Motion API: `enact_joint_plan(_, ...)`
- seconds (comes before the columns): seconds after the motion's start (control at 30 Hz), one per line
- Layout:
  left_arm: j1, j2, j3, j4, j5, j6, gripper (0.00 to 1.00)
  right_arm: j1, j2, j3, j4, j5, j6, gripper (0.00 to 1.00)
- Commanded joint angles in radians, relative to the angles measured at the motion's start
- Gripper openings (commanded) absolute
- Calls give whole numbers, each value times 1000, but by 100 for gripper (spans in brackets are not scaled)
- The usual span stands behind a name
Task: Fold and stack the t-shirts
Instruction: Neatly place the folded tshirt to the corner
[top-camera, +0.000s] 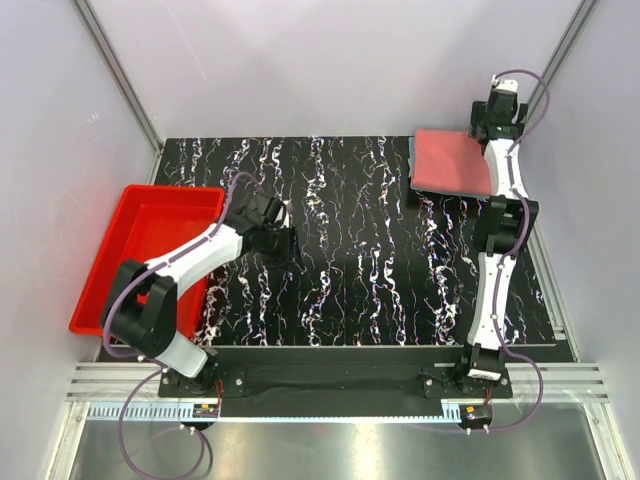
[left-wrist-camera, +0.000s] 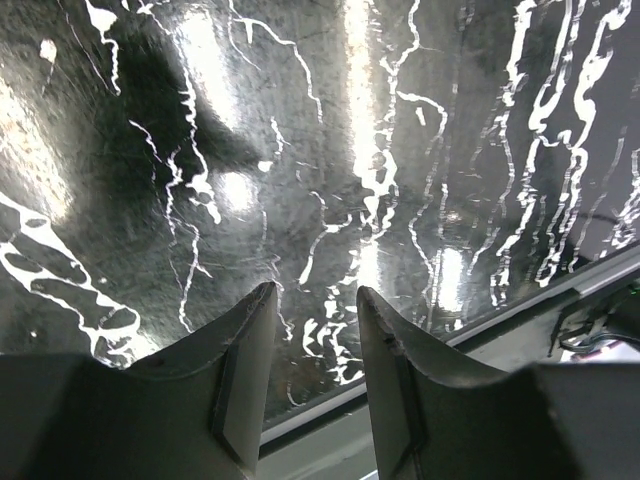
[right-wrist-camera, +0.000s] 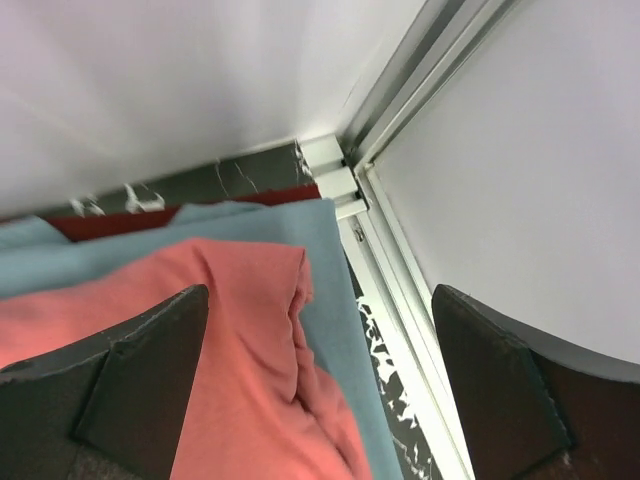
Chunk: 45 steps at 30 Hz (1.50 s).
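T-shirts (top-camera: 452, 160) stacked, blue (right-wrist-camera: 260, 225) seemingly a sliver underneath; right claw (right-wrist-camera: 320, 300) wide, left claw (left-wrist-camera: 316, 290) half-open.

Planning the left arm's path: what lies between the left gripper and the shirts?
Only bare marbled table between the left gripper and the shirts, seen in the top view.
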Motion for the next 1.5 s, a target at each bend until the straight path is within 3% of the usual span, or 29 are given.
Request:
enact_joint_plan(0.0,-8,-102,32,17,-20,-60,43,11,-196,43,6,-35,134,100)
enact_joint_plan(0.1,-8,-185,11,46,18,-67,46,40,-307,6,-104,-89,281,100)
enact_joint_plan(0.23,-3,-318,-37,75,29,-105,52,84,-503,-206,-192,-357,520,100)
enact_joint_plan(0.37,1,-490,-139,96,35,-157,53,195,-802,-652,-151,-540,651,100)
enact_joint_plan(0.43,3,-634,-207,122,47,-226,55,285,-896,-785,-127,-595,698,100)
enact_joint_plan(0.6,3,-944,-479,199,72,-405,59,406,-1212,-1272,29,-733,930,100)
enact_joint_plan(0.73,3,-1219,-643,238,101,-569,65,422,-1508,-1630,107,-802,1031,100)
enact_joint_plan(0.83,3,-1401,-707,222,109,-599,72,423,-1843,-1757,36,-778,1018,100)
enact_joint_plan(0.9,4,-1511,-724,178,92,-597,75,422,-1977,-1799,-77,-743,999,100)
enact_joint_plan(0.97,3,-1584,-756,161,90,-610,77,420,-2160,-1899,-143,-698,1028,100)
enact_joint_plan(1.1,3,-1711,-821,132,101,-654,79,420,-2411,-2139,-182,-704,1252,100)
enact_joint_plan(1.17,3,-1684,-841,147,142,-651,79,422,-2560,-2279,-176,-735,1336,100)
enact_joint_plan(1.23,1,-1681,-845,173,150,-657,79,420,-2607,-2336,-208,-746,1393,100)
enact_joint_plan(1.47,3,-1707,-884,228,150,-691,80,419,-2406,-2344,-96,-773,1271,100)
